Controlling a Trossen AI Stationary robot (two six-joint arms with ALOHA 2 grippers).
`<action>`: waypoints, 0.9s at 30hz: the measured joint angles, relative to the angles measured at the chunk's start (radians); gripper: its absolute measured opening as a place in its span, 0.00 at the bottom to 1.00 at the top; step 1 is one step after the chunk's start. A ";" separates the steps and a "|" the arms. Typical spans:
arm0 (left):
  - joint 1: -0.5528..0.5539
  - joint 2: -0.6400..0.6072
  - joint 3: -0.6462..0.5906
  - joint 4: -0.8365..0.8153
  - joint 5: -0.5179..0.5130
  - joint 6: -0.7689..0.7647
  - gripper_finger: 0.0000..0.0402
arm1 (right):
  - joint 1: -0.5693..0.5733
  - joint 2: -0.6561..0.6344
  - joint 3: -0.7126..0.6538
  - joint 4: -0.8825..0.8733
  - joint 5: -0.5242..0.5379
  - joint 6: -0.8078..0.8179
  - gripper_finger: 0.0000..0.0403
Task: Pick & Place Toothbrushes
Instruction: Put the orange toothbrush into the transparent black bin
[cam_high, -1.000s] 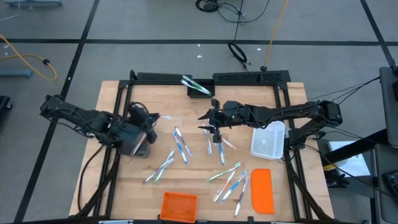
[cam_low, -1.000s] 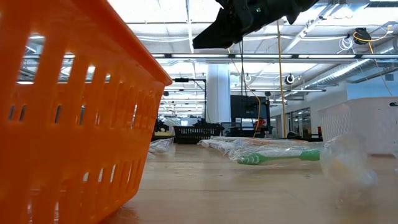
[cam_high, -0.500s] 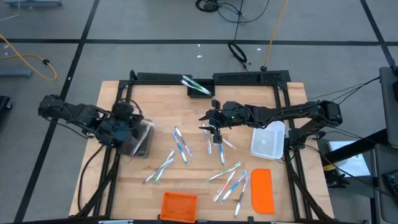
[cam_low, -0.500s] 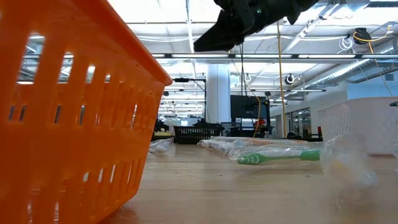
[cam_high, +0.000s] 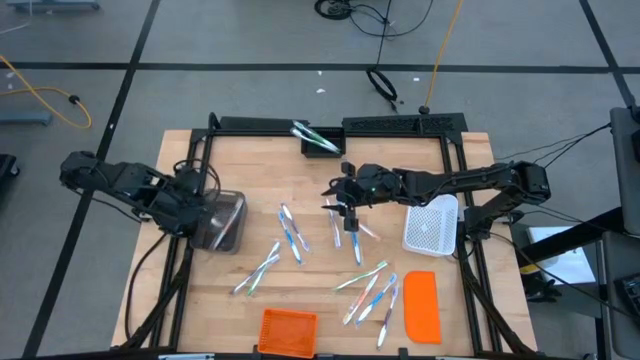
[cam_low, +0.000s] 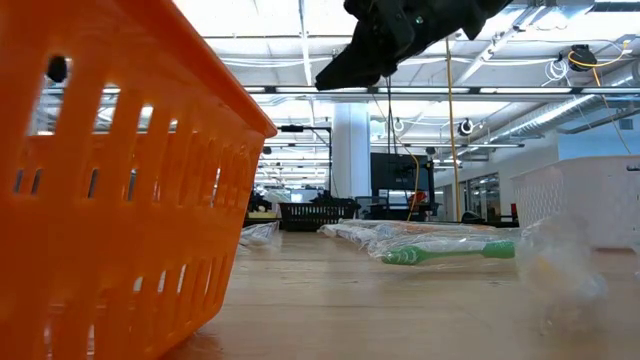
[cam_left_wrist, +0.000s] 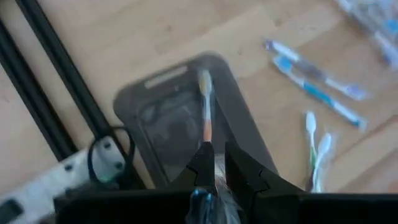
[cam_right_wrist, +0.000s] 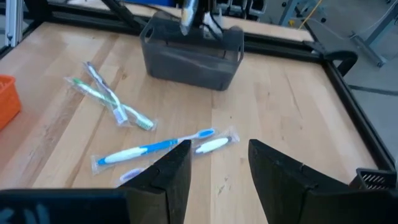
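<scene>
Left end effector (cam_left_wrist: 211, 163) pinched 1 toothbrush (cam_left_wrist: 206, 112) above the grey bin (cam_left_wrist: 163, 134).
Right end effector (cam_right_wrist: 214, 163) hung open and empty at frame centre; wrapped toothbrushes (cam_high: 292, 232) lay scattered across the bench (cam_high: 260, 175).

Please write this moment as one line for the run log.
left gripper: shut on toothbrush, over grey bin | right gripper: open, above loose toothbrushes | orange basket: table's near edge
</scene>
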 joint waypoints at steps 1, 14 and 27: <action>0.000 0.010 -0.008 -0.001 0.022 -0.002 0.02 | 0.000 0.000 0.000 -0.010 0.000 0.000 0.37; 0.000 0.139 -0.071 0.004 0.125 -0.010 0.11 | 0.000 0.000 -0.007 -0.060 -0.001 0.029 0.36; 0.000 0.222 -0.071 0.009 0.125 0.085 0.20 | 0.000 0.000 -0.111 0.059 0.000 0.026 0.36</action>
